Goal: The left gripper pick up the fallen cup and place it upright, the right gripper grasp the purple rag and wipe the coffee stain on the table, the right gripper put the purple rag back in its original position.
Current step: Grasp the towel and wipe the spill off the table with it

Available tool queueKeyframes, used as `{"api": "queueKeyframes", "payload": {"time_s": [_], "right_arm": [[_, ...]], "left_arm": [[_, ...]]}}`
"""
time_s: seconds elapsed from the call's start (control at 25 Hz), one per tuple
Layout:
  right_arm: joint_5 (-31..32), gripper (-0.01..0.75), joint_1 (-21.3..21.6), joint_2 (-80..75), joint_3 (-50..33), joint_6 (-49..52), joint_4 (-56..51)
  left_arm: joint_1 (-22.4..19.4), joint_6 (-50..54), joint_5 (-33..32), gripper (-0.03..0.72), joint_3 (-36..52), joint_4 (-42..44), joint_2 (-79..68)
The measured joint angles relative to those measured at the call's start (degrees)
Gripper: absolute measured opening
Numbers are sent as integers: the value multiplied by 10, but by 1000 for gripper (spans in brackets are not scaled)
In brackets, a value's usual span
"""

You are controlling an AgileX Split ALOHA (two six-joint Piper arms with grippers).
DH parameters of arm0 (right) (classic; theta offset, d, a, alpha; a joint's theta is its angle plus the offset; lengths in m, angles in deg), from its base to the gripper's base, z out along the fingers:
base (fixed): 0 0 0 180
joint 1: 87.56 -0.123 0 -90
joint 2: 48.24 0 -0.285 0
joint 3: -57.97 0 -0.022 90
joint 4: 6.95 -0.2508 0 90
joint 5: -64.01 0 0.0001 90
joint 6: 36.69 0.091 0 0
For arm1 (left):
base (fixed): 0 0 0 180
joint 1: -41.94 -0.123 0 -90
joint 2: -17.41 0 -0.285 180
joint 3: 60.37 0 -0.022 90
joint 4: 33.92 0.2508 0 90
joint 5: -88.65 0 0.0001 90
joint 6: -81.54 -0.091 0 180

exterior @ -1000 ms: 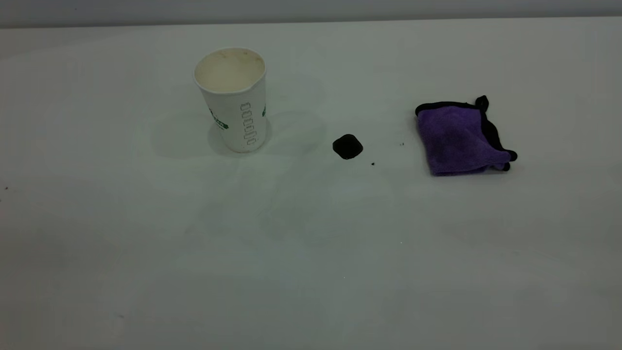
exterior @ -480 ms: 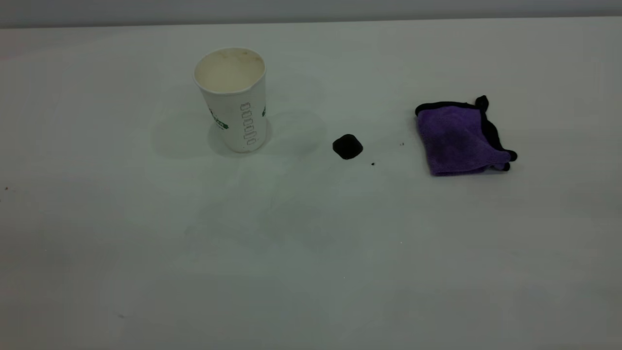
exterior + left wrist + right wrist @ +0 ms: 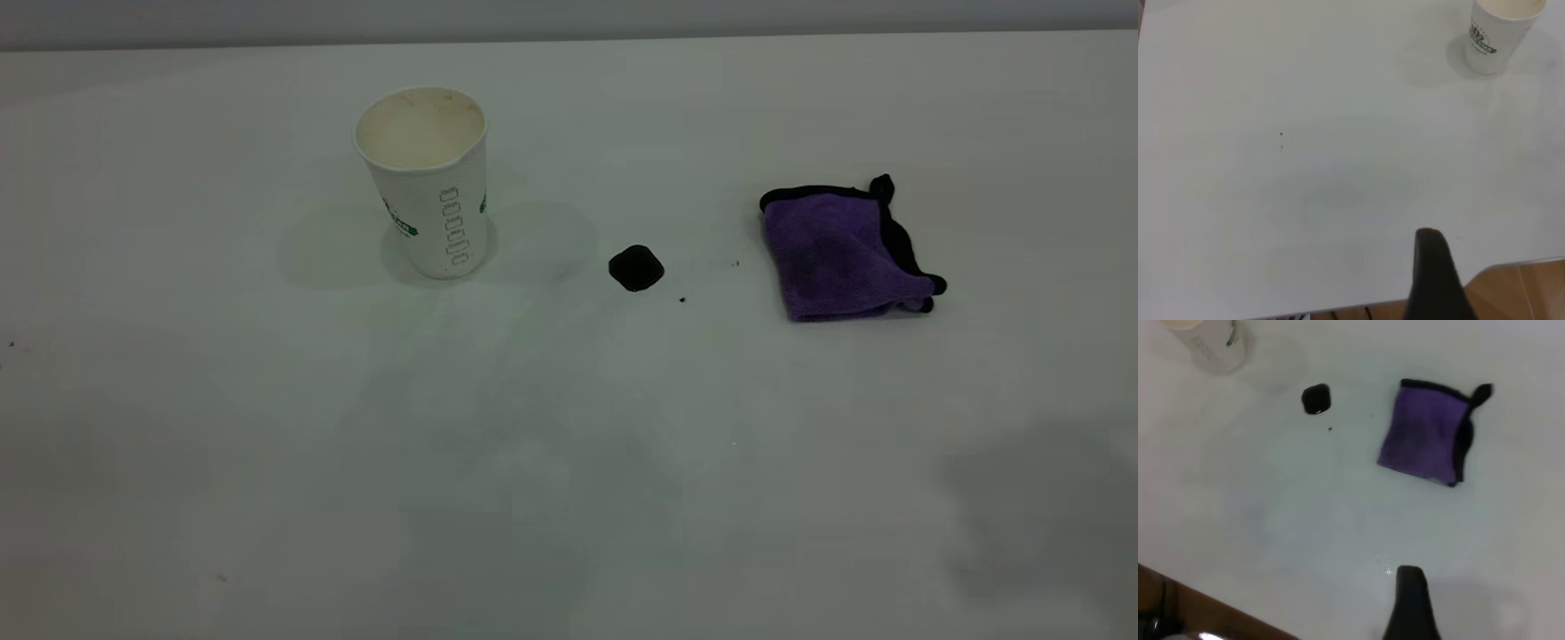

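Observation:
The cup (image 3: 428, 182) stands upright at the back left of the table (image 3: 533, 462), mouth up, cream inside. To its right lies the coffee stain (image 3: 636, 268), a glossy dark blob. Further right, the purple rag (image 3: 836, 256) rests folded on the table with its black edging showing. Neither gripper appears in the exterior view. In the left wrist view a black part of my left gripper (image 3: 1435, 270) hovers over the near table edge, far from the cup (image 3: 1501, 30). My right gripper (image 3: 1408, 603) hangs above bare table, well short of the rag (image 3: 1425, 433) and the stain (image 3: 1316, 398).
Tiny dark specks (image 3: 682, 300) lie just right of the stain. The table edge with brown floor beyond (image 3: 1525, 293) shows in the left wrist view, and the same edge (image 3: 1178, 607) in the right wrist view. A soft shadow (image 3: 1040, 507) covers the front right of the table.
A dark shadow has spread over the table's front right corner in the exterior view. The cup, the stain and the rag have not moved.

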Motion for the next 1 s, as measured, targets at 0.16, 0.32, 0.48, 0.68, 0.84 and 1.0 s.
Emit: {"api": "queueKeyframes", "payload": {"time_s": [0.16,0.32,0.48,0.68,0.84,1.0], "right_arm": [[-56,616,-27,-137,34,-26,-8],[-112,611,-71,-269,65,-37,5],[-130,603,-81,-400,108,-8,36],[-132,593,-81,-526,180,42,75],[-135,593,-81,-605,239,49,81],[-136,593,-81,-671,294,51,83]], "left_arm": [[0,0,0,519,0,0,0],[0,0,0,519,0,0,0],[0,0,0,519,0,0,0],[0,0,0,519,0,0,0],[0,0,0,519,0,0,0],[0,0,0,519,0,0,0]]}}
